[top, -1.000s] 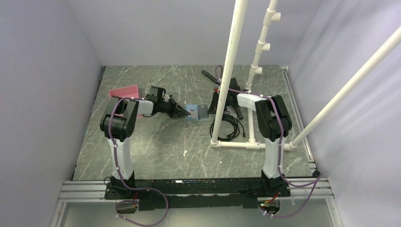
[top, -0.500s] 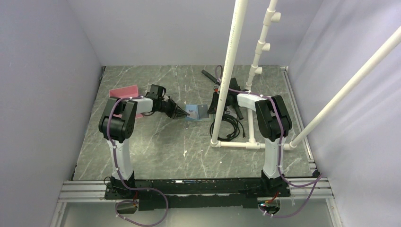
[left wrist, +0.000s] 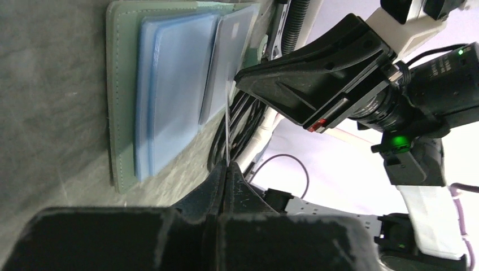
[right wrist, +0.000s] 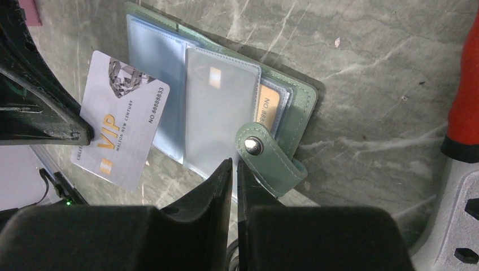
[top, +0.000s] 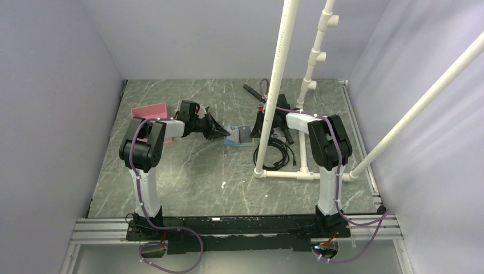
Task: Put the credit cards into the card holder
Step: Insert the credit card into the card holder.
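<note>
The card holder point(top: 240, 136) lies open mid-table: a muted-green wallet point(right wrist: 308, 101) with pale blue sleeves point(left wrist: 169, 84) and a snap tab point(right wrist: 271, 161). An orange-tan card point(right wrist: 270, 107) sits in one sleeve. My left gripper point(top: 220, 131) is shut on a silver VIP credit card point(right wrist: 118, 118), held on edge above the wallet's left part; the card shows edge-on in the left wrist view point(left wrist: 227, 124), above the gripper point(left wrist: 227, 168). My right gripper point(right wrist: 234, 162) is shut on a raised greyish sleeve point(right wrist: 223, 101) at the wallet's right edge, and also shows in the top view point(top: 255, 132).
A pink tray point(top: 149, 109) lies at the far left behind the left arm. A white PVC pipe frame point(top: 285, 174) stands by the right arm, with black cable coils point(top: 278, 153) beside the wallet. A red part point(right wrist: 463, 101) is at the right.
My left gripper has rolled, with the card still in it. The right arm and the wallet have not moved.
</note>
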{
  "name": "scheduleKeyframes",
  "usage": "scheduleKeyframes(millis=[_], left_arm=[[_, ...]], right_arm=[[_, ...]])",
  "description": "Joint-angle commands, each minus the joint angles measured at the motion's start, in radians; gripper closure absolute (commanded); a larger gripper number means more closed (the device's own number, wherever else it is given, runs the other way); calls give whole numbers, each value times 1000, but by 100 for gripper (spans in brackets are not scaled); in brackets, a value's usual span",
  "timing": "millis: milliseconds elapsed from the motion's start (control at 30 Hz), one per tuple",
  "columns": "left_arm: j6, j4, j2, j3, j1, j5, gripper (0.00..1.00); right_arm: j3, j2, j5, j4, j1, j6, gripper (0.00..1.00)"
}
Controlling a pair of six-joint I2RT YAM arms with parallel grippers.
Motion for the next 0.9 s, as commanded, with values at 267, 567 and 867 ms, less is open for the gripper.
scheduleKeyframes(millis=[267,567,867], left_arm=[[129,262,48,-91,0,49,100],[109,297,87,-90,0,67,100],[74,352,131,-51,-3,46,100]], right_arm=[[15,31,21,8,8,-10,89],[20,37,20,7,11,-10,89],[25,45,15,8,15,-9,89]])
